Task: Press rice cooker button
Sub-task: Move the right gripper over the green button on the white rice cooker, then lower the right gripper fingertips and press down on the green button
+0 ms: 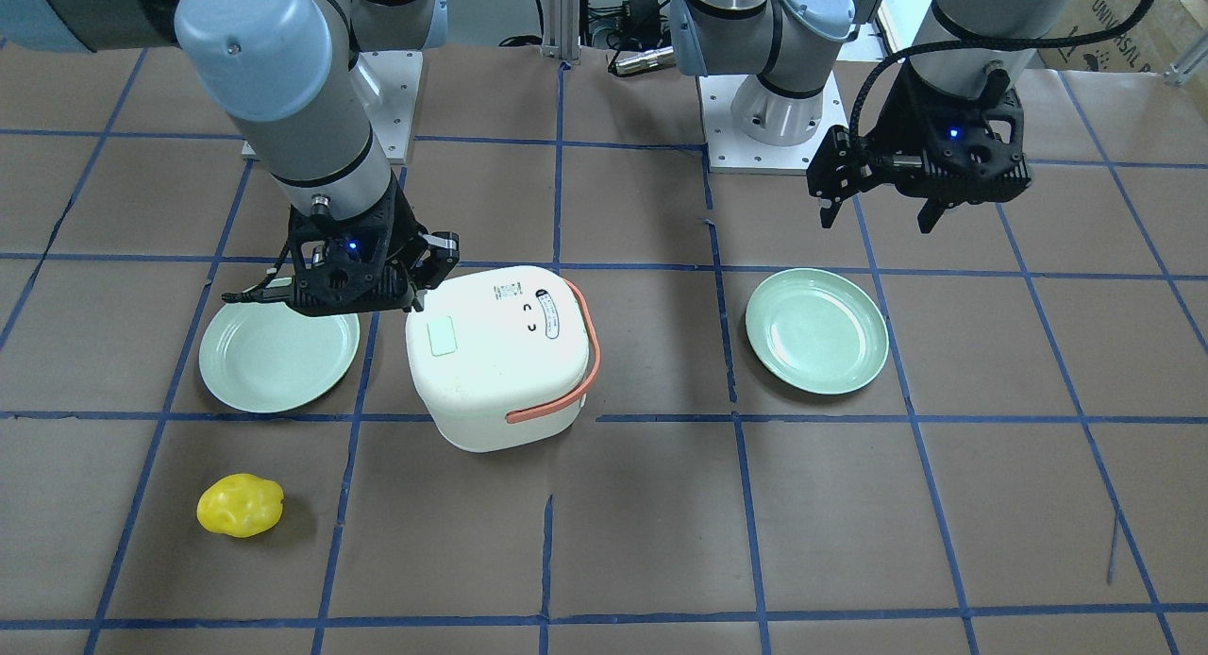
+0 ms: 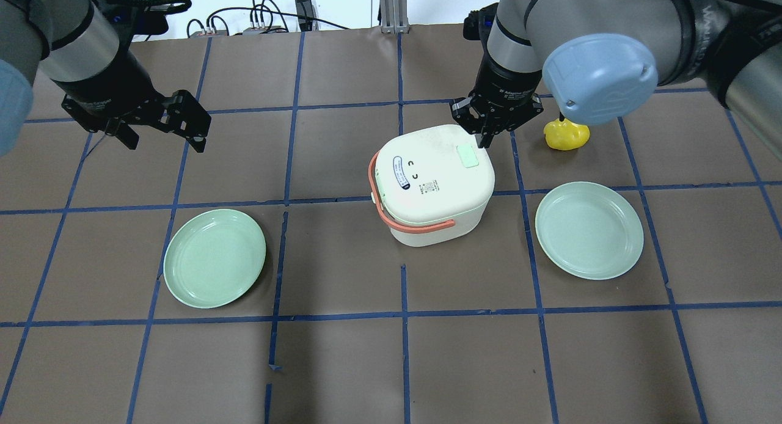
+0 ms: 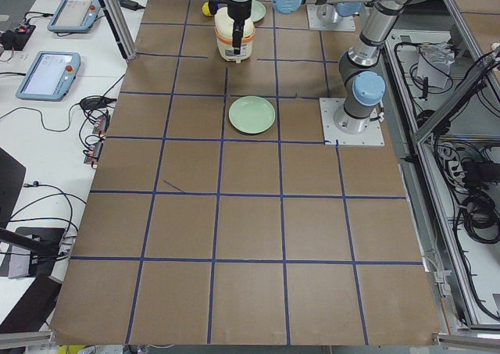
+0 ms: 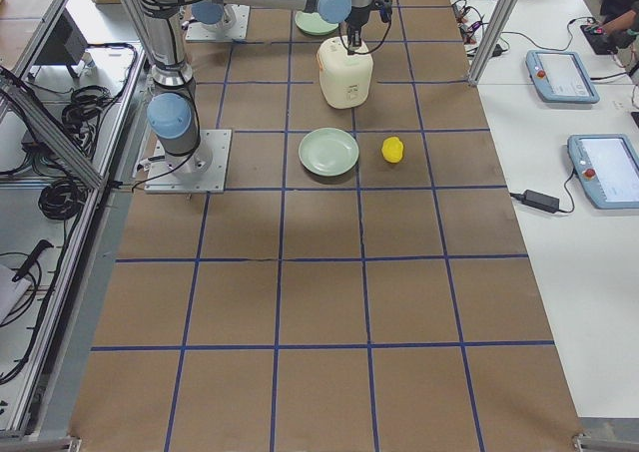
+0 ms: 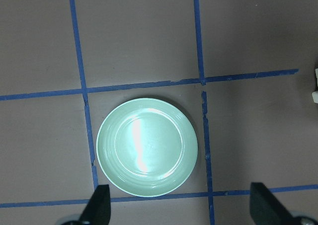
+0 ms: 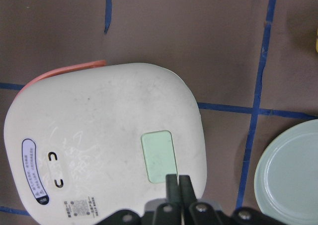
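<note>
The white rice cooker (image 2: 434, 179) with an orange handle stands mid-table. Its pale green button (image 2: 469, 156) sits on the lid, also seen in the right wrist view (image 6: 159, 155) and the front view (image 1: 442, 337). My right gripper (image 2: 486, 137) is shut and empty, pointing down. Its fingertips (image 6: 177, 183) are at the button's edge, over the lid's rim. I cannot tell if they touch it. My left gripper (image 2: 165, 143) is open and empty, high over the table, above a green plate (image 5: 147, 146).
Two pale green plates lie on either side of the cooker, one on my left (image 2: 214, 257) and one on my right (image 2: 589, 230). A yellow lumpy object (image 2: 568, 135) lies beyond the right plate, clear of my right arm.
</note>
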You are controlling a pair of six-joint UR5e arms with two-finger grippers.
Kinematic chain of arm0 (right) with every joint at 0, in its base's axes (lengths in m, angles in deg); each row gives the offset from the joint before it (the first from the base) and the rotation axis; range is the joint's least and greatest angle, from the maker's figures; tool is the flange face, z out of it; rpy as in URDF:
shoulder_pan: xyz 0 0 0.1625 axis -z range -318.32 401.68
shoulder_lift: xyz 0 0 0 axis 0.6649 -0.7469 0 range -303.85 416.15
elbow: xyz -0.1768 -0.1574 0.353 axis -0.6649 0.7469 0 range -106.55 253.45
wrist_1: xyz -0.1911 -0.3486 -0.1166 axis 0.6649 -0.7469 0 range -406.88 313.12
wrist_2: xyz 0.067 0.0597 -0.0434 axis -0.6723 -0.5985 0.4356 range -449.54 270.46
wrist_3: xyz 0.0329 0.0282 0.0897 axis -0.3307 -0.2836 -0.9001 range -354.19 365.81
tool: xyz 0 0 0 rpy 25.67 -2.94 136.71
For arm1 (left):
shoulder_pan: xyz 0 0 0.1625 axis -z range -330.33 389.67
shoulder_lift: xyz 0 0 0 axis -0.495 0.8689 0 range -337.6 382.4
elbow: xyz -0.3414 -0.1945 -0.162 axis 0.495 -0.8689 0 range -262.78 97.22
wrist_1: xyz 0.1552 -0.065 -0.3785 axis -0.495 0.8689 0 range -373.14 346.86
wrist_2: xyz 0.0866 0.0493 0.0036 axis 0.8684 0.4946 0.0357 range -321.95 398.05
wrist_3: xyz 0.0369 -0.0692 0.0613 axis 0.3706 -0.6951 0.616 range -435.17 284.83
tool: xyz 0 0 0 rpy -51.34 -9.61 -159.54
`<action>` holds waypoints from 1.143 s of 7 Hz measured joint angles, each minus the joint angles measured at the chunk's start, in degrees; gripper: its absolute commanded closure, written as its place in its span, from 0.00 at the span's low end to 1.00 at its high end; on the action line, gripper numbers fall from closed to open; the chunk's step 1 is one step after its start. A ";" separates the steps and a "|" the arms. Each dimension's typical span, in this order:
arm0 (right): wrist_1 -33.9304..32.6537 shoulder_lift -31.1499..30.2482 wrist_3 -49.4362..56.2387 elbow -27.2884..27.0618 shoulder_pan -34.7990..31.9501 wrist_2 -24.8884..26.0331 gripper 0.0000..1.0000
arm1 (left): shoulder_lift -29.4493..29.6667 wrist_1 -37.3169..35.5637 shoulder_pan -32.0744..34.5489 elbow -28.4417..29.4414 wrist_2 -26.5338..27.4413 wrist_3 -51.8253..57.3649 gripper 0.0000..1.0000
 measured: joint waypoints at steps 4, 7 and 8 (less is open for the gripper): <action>-1.66 1.45 1.24 -0.12 -0.14 -0.15 0.85 | 0.00 0.00 -0.03 0.00 0.00 0.00 0.00; -1.83 2.33 1.98 -0.17 -0.16 -0.58 0.85 | 0.00 0.00 0.00 0.00 0.00 0.00 0.00; -1.84 2.45 1.94 -0.22 -0.16 -1.26 0.85 | 0.00 0.00 -0.01 0.00 0.00 0.00 0.00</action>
